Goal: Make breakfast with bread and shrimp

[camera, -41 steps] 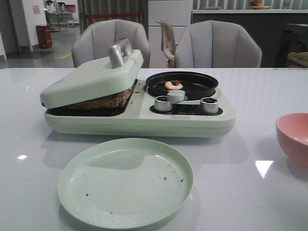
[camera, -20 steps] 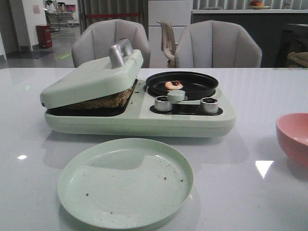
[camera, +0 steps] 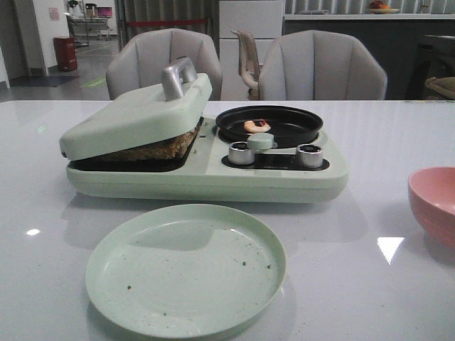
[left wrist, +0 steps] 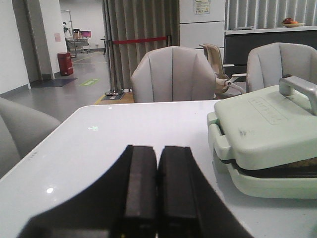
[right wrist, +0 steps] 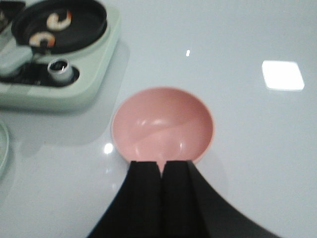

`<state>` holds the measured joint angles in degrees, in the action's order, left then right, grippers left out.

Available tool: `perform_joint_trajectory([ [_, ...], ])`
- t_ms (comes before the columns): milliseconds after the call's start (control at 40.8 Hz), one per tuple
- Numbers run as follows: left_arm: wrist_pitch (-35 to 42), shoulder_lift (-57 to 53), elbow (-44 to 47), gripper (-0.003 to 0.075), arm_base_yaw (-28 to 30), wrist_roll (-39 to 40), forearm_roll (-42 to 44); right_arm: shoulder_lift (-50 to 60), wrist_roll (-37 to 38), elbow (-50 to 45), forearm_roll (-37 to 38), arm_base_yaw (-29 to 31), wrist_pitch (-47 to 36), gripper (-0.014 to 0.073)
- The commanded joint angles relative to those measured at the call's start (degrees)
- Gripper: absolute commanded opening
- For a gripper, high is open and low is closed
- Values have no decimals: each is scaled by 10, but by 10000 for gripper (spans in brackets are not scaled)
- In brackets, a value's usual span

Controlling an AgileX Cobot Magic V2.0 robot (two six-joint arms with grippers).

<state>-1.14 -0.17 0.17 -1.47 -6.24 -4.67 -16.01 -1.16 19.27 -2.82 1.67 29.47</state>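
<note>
The bread (camera: 160, 148) lies browned in the left bay of a pale green breakfast maker (camera: 206, 181), under its tilted lid (camera: 135, 114), which rests on it. A sliver of bread (left wrist: 302, 162) shows below the lid in the left wrist view. A shrimp (camera: 257, 126) sits in the black round pan (camera: 284, 131); the right wrist view shows two curled shrimp (right wrist: 59, 19) there. My left gripper (left wrist: 157, 151) is shut and empty, over bare table left of the maker. Shut and empty too, my right gripper (right wrist: 162, 166) hangs in the air, short of the pink bowl.
An empty pale green plate (camera: 186, 268) lies in front of the maker. The pink bowl (camera: 434, 202) stands at the right edge. Two silver knobs (camera: 240, 153) sit on the maker's front. Grey chairs (camera: 320, 67) stand behind the table.
</note>
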Motion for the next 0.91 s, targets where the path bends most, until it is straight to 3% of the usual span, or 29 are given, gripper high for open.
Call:
perform_joint_trajectory([
  [0, 51, -13, 3, 110, -4, 3, -4, 47, -3, -42, 2, 7, -152, 36],
  [98, 51, -13, 3, 110, -4, 3, -4, 88, -3, -97, 2, 7, -226, 36],
  [270, 51, -13, 3, 110, -4, 3, -4, 145, -3, -166, -5, 7, -279, 36],
  [883, 50, -12, 3, 110, -4, 3, -4, 179, -3, -199, -5, 7, -291, 36],
])
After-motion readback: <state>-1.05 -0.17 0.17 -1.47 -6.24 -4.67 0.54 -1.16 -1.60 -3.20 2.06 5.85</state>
